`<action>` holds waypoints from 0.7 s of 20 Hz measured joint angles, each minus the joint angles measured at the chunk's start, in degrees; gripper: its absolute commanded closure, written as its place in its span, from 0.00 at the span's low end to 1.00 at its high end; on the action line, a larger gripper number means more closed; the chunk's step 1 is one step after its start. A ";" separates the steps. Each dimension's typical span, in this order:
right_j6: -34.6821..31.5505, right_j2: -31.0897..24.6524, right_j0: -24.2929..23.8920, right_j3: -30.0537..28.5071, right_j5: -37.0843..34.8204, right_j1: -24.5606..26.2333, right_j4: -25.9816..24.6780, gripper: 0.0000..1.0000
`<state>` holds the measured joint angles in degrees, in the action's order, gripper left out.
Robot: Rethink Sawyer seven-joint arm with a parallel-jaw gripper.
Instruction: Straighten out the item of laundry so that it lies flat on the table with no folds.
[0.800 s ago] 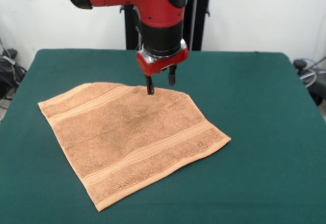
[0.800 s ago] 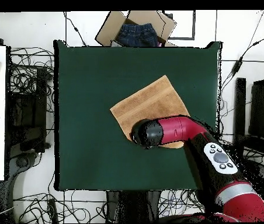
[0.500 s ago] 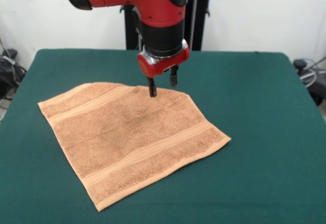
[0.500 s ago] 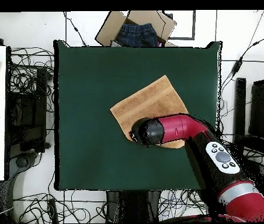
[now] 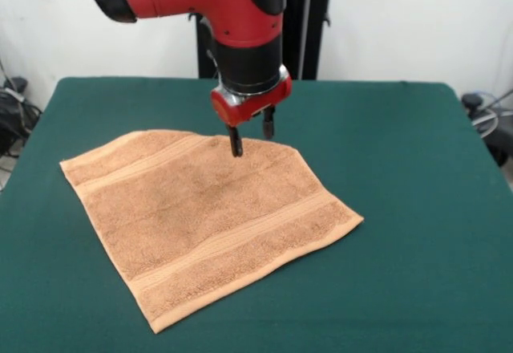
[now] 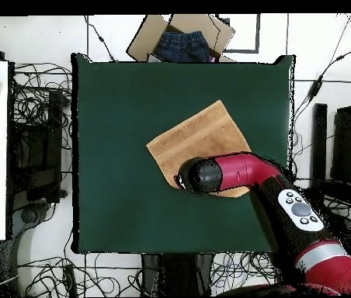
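At centre-left of the front frame I see the towel [image 5: 204,217] spread open on the green table [image 5: 417,208], one corner reaching toward lower left. My gripper [image 5: 248,135] hangs over its upper edge with fingers parted and nothing between them; one tip looks to meet the cloth.

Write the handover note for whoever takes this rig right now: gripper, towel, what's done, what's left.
Gripper: open, empty, fingertips at the towel's far edge; contact cannot be told.
Towel: spread on the green table, set at an angle, both band stripes showing, almost flat. One far corner looks cut off, perhaps tucked under.
Done: the main spreading.
Left: check that corner, pull it out if folded, then draw the arm back.
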<state>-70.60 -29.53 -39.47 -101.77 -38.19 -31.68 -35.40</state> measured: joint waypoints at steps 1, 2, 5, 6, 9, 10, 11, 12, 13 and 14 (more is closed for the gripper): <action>0.00 -0.01 -0.19 -0.01 0.00 0.51 0.00 0.00; 0.00 -0.01 -0.33 -0.02 0.00 0.87 0.00 0.00; 0.00 -0.12 -0.96 -0.01 0.00 2.64 0.00 0.00; 0.00 -0.12 -1.10 -0.01 0.00 3.13 0.00 0.00; 0.00 -0.12 -1.17 0.02 -0.02 3.97 -0.01 0.00; 0.00 -0.15 -1.17 0.16 -0.18 4.47 0.01 0.00; 0.00 -0.17 -1.18 0.30 -0.38 4.77 0.01 0.00; 0.00 -0.19 -1.18 0.41 -0.54 4.95 0.01 0.00; 0.00 -0.23 -1.18 0.59 -0.83 5.24 0.01 0.00; 0.00 -0.32 -1.22 0.87 -1.53 5.61 0.01 0.00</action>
<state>-70.60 -29.85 -40.70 -100.90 -39.71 -26.06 -35.39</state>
